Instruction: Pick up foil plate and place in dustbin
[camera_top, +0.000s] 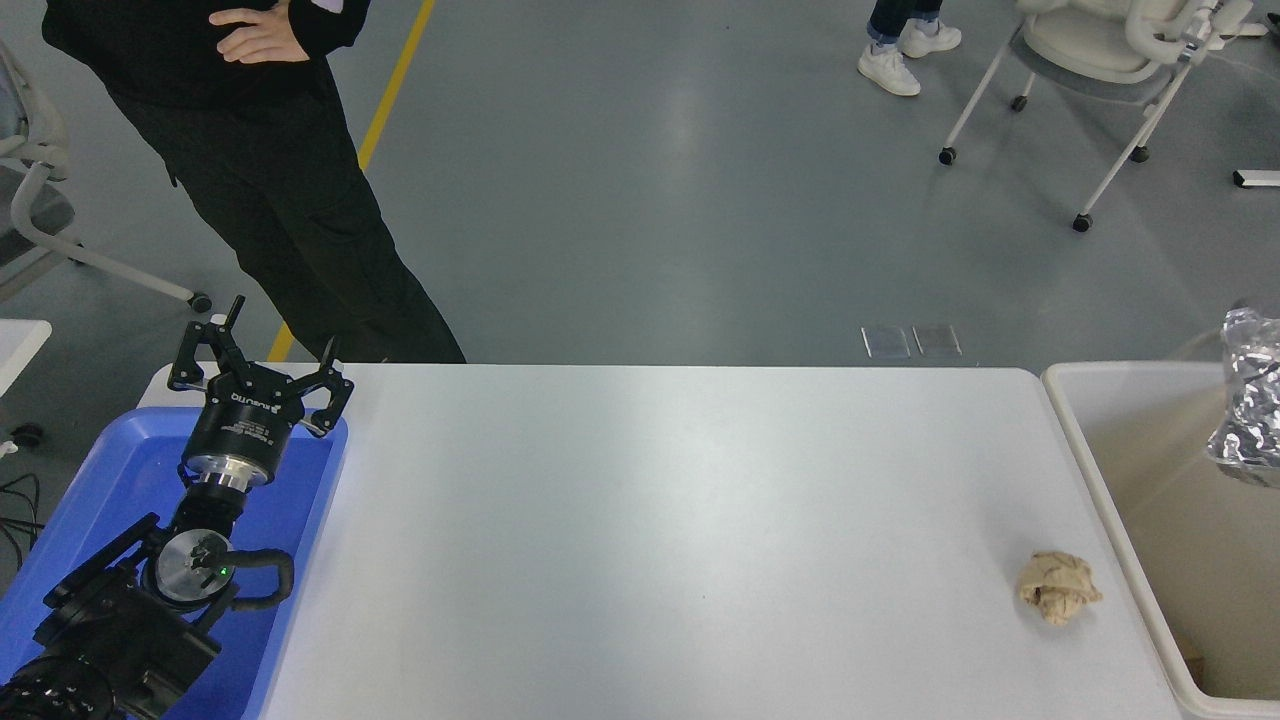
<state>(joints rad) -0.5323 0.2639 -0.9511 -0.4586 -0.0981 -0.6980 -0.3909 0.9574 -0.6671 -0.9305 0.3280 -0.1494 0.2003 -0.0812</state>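
Observation:
The foil plate (1250, 400) is a shiny wrinkled silver shape at the right edge of the picture, partly cut off, in the air over the dustbin (1085, 460). The dustbin is a large beige-white bin standing against the table's right end; its tan inner walls show. The right gripper is out of view, so what holds the foil plate is hidden. My left gripper (262, 358) is parked at the lower left over the blue tray, its fingers spread open and empty.
A small tan paper wad (1057, 588) lies on the white table near the dustbin. A blue plastic tray (120, 470) sits at the table's left end. A person in black (260, 170) stands at the far left side. A wheeled chair (1100, 60) stands at the back right.

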